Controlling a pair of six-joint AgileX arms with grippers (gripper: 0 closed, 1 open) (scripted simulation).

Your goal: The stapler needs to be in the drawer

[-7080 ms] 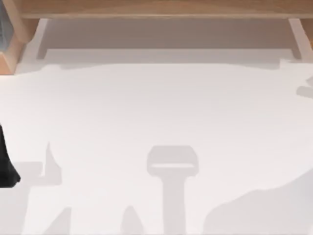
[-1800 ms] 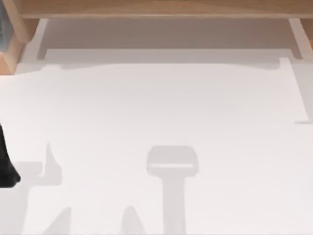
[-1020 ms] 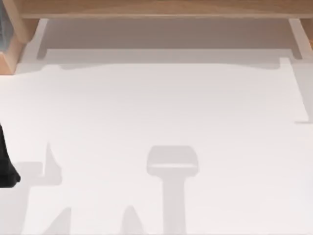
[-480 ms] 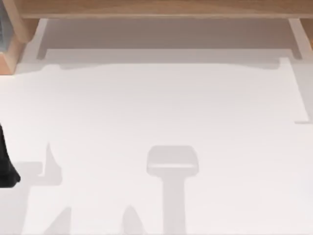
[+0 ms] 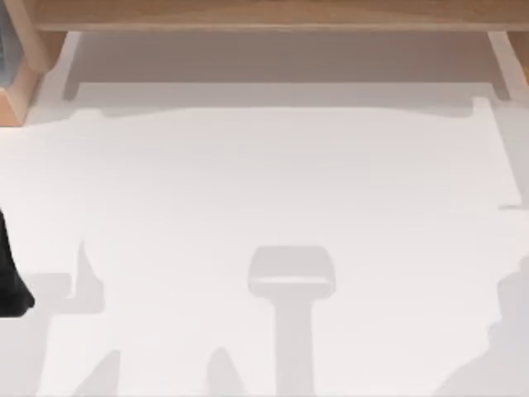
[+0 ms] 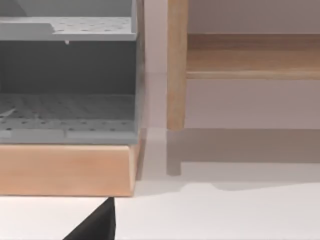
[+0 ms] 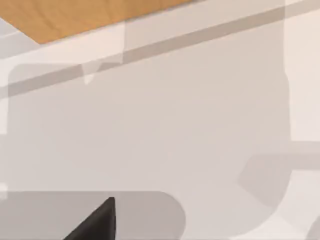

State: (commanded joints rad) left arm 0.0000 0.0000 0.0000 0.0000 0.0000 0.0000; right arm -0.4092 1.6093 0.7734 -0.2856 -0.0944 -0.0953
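Observation:
The stapler is out of view. A grey cabinet [image 6: 67,75] with perforated shelves stands on a wooden base [image 6: 65,170] at the table's far left back corner, its edge also visible from above [image 5: 7,50]. I cannot tell whether one of its shelves is the drawer. A black part of my left arm [image 5: 10,281] sits at the left edge of the table, and a dark tip of my left gripper [image 6: 95,226] faces the cabinet. A dark tip of my right gripper [image 7: 95,220] hangs over bare white table.
A long wooden shelf [image 5: 264,15] on legs [image 6: 176,65] runs along the back of the white table [image 5: 264,182]. Grey shadows lie on the tabletop, one at the lower right corner [image 5: 496,347].
A shadow has come onto the table's lower right corner since half a second ago. The black left arm part has not moved.

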